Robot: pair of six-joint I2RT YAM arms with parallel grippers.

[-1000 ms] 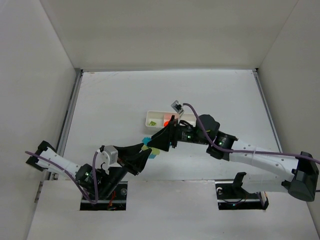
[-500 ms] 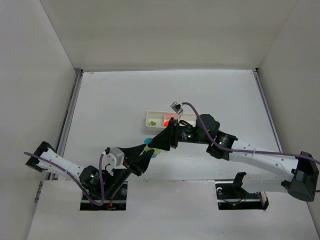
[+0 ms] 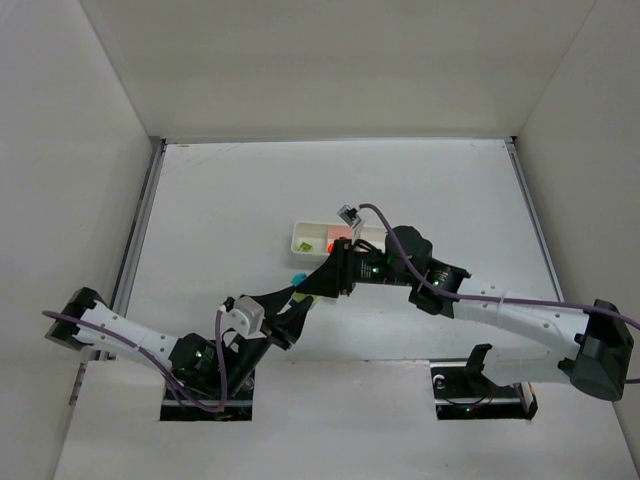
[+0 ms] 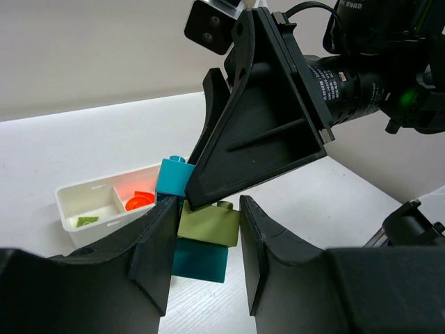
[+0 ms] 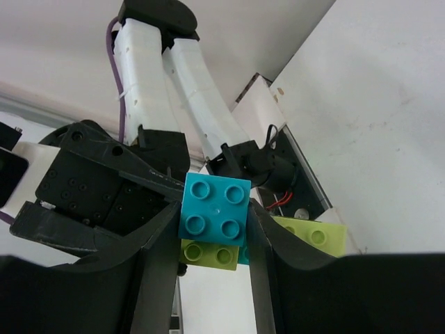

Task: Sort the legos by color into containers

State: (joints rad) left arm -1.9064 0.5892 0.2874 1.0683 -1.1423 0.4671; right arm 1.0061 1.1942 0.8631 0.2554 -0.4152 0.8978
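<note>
My right gripper (image 5: 214,216) is shut on a cyan brick (image 5: 214,207), the top of a small stack, and holds it just in front of the white tray (image 3: 300,225). A yellow-green brick (image 4: 208,224) sits under it, with a teal brick (image 4: 200,264) lower still. My left gripper (image 4: 207,229) is closed to the yellow-green brick's width, one pad on each side. In the top view both grippers meet, left (image 3: 297,303) and right (image 3: 305,287), and only bits of the cyan and yellow-green bricks show. The tray (image 4: 104,229) holds an orange-red piece (image 4: 139,200) and a green piece (image 4: 87,221) in separate compartments.
A second yellow-green brick (image 5: 313,236) lies just beside the stack, half hidden behind my right finger. White walls enclose the table on three sides. The arm bases sit at the near edge.
My left arm has moved only slightly, keeping its jaws on the stack under the right gripper. The bricks seen in the stack before still partly show.
</note>
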